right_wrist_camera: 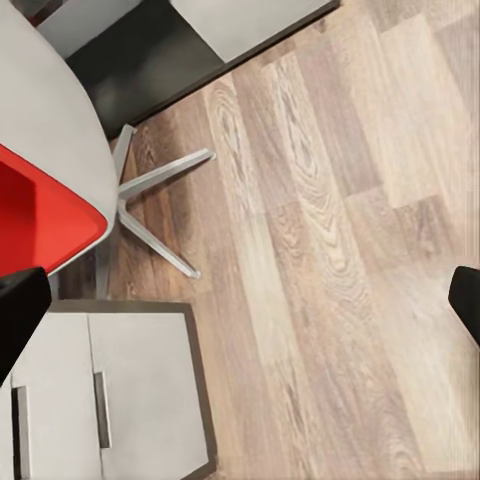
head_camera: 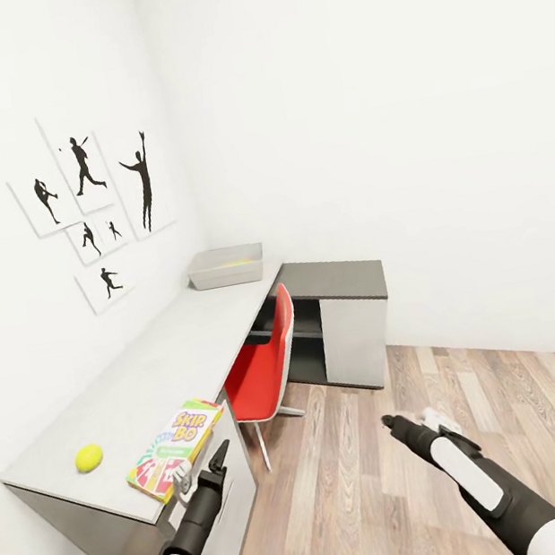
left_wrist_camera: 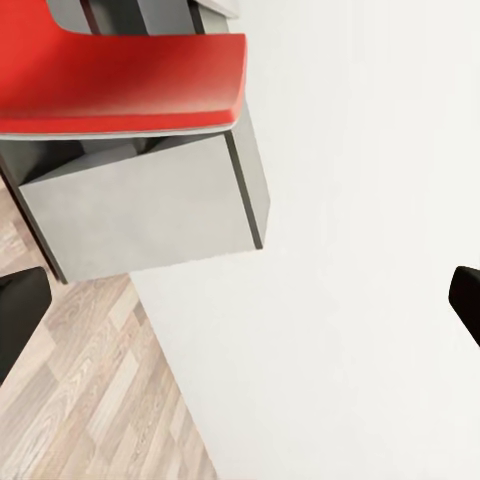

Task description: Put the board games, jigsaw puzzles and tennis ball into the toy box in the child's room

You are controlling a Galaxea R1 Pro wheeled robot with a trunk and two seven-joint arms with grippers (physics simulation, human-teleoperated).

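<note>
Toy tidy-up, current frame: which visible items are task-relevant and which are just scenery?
Task things:
- tennis ball on the table, near end
- board game beside the ball, at the table's front edge
- toy box at the far end, something yellow inside

Scenery:
- red chair at the table
- silhouette pictures on the wall
- wood floor

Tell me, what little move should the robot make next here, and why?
Probably ease the left gripper forward and over the game box at the near end of the table. Its jaws are spread wide and hold nothing, and it hangs just off the table's edge beside that box. The ball lies a bit farther in, and the grey bin waits at the far end.
</note>
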